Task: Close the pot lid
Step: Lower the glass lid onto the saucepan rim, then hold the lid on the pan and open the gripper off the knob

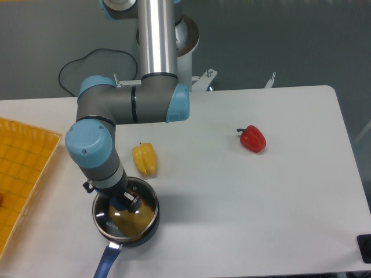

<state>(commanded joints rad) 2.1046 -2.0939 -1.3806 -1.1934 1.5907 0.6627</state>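
The pot [148,230] is a small dark saucepan near the table's front left, with its blue handle [106,263] pointing toward the front edge. The lid [115,222], clear glass with a metal rim and printed lettering, lies over the pot's mouth, shifted slightly to the left. My gripper [123,202] comes straight down onto the lid's centre, with its fingers shut around the blue knob. The arm's wrist hides the far part of the lid and pot rim.
A yellow bell pepper [145,158] lies just behind the pot, close to the arm. A red bell pepper [253,139] sits to the right of the table's middle. A yellow tray [20,174] fills the left edge. A dark object [365,248] shows at the front right corner.
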